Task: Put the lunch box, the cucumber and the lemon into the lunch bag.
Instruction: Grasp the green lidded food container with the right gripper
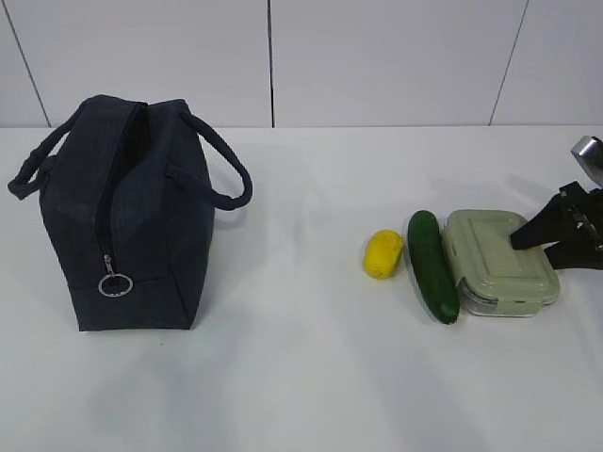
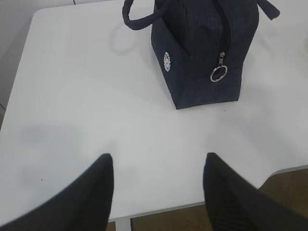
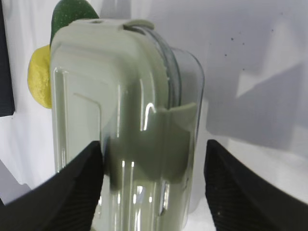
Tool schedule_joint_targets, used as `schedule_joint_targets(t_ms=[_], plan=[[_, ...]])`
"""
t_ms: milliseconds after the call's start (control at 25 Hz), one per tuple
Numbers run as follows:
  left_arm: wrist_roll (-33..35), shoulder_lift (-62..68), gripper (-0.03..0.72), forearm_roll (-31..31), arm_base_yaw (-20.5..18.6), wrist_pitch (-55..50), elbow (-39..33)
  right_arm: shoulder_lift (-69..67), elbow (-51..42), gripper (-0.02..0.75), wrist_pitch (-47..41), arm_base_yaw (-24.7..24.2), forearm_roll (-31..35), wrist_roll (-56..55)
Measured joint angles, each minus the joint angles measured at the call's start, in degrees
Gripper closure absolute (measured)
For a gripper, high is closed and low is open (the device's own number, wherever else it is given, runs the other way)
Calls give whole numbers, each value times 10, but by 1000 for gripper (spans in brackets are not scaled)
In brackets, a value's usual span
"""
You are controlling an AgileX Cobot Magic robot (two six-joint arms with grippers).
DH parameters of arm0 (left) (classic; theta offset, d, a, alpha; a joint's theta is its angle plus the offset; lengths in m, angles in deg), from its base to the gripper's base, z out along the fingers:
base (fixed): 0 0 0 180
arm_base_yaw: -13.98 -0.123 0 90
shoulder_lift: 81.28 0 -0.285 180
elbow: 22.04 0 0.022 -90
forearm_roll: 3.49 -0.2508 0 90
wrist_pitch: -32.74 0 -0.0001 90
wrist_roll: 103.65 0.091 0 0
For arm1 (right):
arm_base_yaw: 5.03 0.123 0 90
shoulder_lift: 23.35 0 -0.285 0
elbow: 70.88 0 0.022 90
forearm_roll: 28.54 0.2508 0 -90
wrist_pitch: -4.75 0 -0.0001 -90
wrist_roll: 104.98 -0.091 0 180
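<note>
The flat clear lunch box (image 1: 499, 264) with rounded corners and a pale sage-green clip-on lid lies at the right of the exterior view, on the white table (image 1: 301, 377). The smooth dark green cucumber (image 1: 432, 266) lies just left of it, seemingly touching its side, and the small yellow lemon (image 1: 382, 253) sits just left of the cucumber. The boxy dark navy fabric lunch bag (image 1: 132, 217) stands well apart at the left, its zipper looking closed, the metal ring pull (image 1: 115, 283) hanging low.

The right gripper (image 3: 154, 187) straddles the near end of the box, jaws apart with a finger on each side; whether the pads already touch the walls I cannot tell. The left gripper (image 2: 158, 192) hovers over bare table in front of the bag, jaws apart and empty.

The box looks rigid and smooth, likely slippery on its glossy walls and heavier than the produce. A grip across the narrow width, low on the walls under the lid rim, seems safest; the clips could pop if squeezed.

The right wrist view shows the fingers bracketing the box, which the exterior view also shows. The exterior view alone shows how far the bag stands from the items. The left wrist view adds a small white emblem (image 2: 167, 61) on the bag's side.
</note>
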Motion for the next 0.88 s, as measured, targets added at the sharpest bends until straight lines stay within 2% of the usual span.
schedule_joint_targets(t_ms=[160,520,880], plan=[[0,0,263,0,0,0,0,0,0,242,-1,8,0,-5],[0,0,263,0,0,0,0,0,0,244,-7,65,-14,-7],[0,0,263,0,0,0,0,0,0,244,-14,68,-32,-66]])
